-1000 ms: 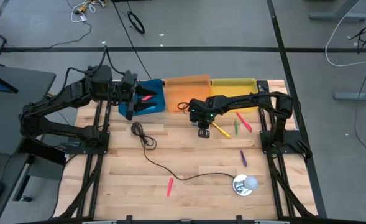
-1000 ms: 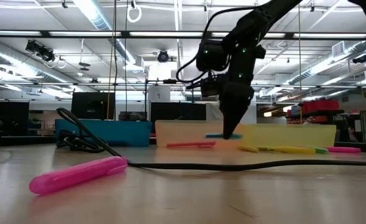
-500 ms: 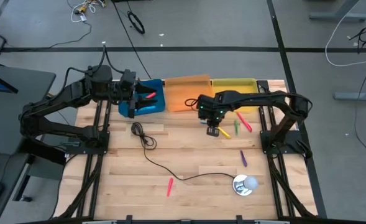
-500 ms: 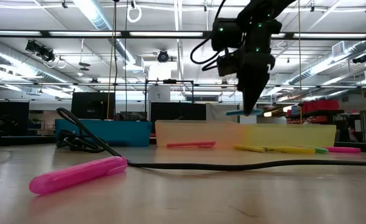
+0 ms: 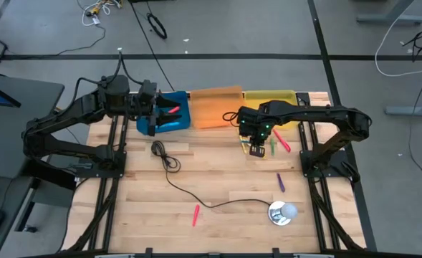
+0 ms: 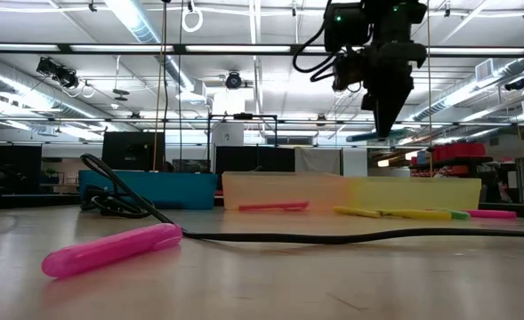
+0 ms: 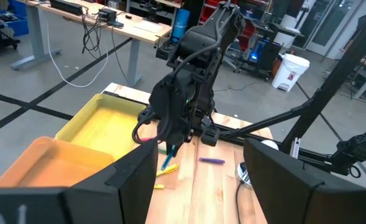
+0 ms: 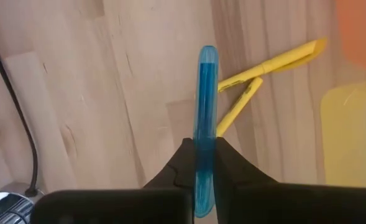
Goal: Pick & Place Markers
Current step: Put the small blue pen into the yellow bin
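Two end effectors in high view. Left end effector (image 5: 150, 116) parked over the near edge of the blue tray (image 5: 176, 122), fingers apart, nothing between them; one red marker (image 5: 170, 110) inside that tray. Right end effector (image 5: 256, 148) above the table (image 5: 218, 175), in front of the seam between orange tray (image 5: 214, 107) and yellow tray (image 5: 271, 99), clamped on a blue marker (image 5: 254, 151). Just beside it on the boards: green marker (image 5: 273, 147) and pink marker (image 5: 282, 141). Purple marker (image 5: 280, 182) nearer the front; second pink marker (image 5: 195, 214) at the front beside the black cable (image 5: 189, 195), well apart from both arms. Round silver object (image 5: 282, 212) at the cable's end.

Low view: right end effector raised well clear of the table, tips pointing down above the yellow tray. Held marker visible as a thin blue bar at the tips. Front pink marker lying large in the foreground, cable behind it.

Left wrist view: own two fingers (image 7: 132, 177) spread wide. Right arm beyond them, blue marker hanging from its tip over the wood, purple marker just beside.

Right wrist view: fingers (image 8: 184, 163) closed tight on the blue marker, gripped near one end, the rest projecting straight out ahead. Two yellow markers (image 8: 276, 61) on the table below, crossing behind the blue one.
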